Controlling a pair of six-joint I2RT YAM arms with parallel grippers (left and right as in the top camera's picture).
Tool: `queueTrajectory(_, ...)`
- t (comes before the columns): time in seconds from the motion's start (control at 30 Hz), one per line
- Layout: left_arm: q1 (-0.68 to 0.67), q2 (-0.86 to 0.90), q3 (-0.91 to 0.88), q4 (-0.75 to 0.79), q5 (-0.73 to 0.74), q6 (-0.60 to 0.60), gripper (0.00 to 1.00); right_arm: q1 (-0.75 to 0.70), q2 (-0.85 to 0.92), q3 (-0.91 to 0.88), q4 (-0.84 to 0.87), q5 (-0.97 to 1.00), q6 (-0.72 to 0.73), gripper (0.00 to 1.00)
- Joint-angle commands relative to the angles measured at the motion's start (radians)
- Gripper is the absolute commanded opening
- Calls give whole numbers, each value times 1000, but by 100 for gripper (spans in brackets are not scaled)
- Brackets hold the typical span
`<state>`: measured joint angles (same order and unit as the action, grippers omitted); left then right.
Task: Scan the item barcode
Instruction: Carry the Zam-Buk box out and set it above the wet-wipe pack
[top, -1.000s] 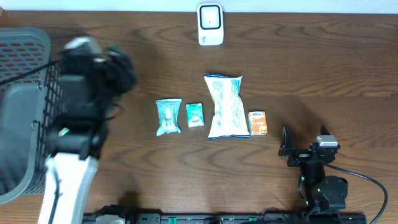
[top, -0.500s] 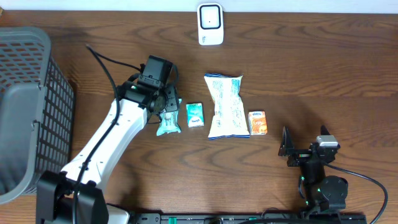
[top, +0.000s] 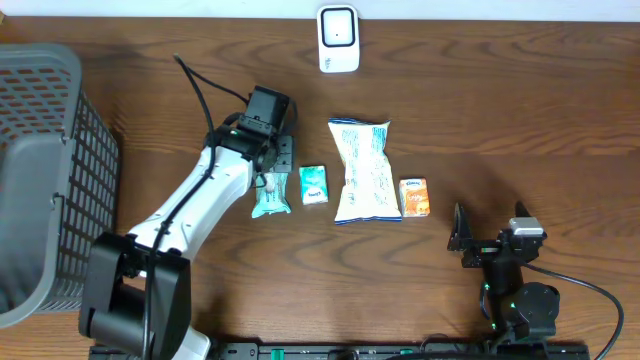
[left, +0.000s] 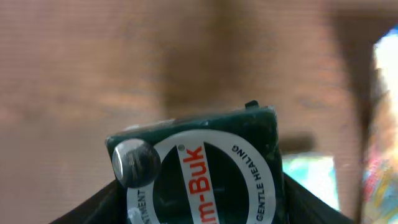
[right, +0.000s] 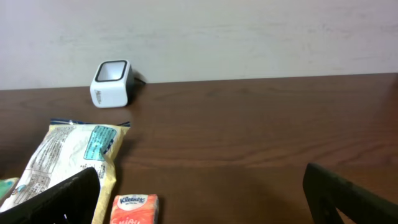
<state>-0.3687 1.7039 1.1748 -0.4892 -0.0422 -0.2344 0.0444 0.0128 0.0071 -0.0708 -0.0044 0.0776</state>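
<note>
- Two fingers of the left gripper (top: 272, 152) clamp a green box (left: 205, 168) above the row's left end; a loose hold drops it on the teal packet (top: 268, 198).
- Its barcode may face away from the far scanner (top: 338, 40).
- Right gripper (top: 488, 232) rests wide open, near right.

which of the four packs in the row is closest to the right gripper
The small orange tissue pack, at the row's right end; the big white-and-blue crinkly bag and the rest lie further left.
</note>
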Motion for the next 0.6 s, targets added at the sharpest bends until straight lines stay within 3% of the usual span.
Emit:
queueTrajectory(0.0,-26,35,14,57,21,16,61,10,-2,-2,-4,1,-12,99)
queueTrajectory(0.23,-68,125,14,202,20,16,61,10,-2,-2,-4,1,-12,99)
queueTrajectory(0.57,-69,214,14,208,33,-33,61,10,-2,-2,-4,1,-12,99)
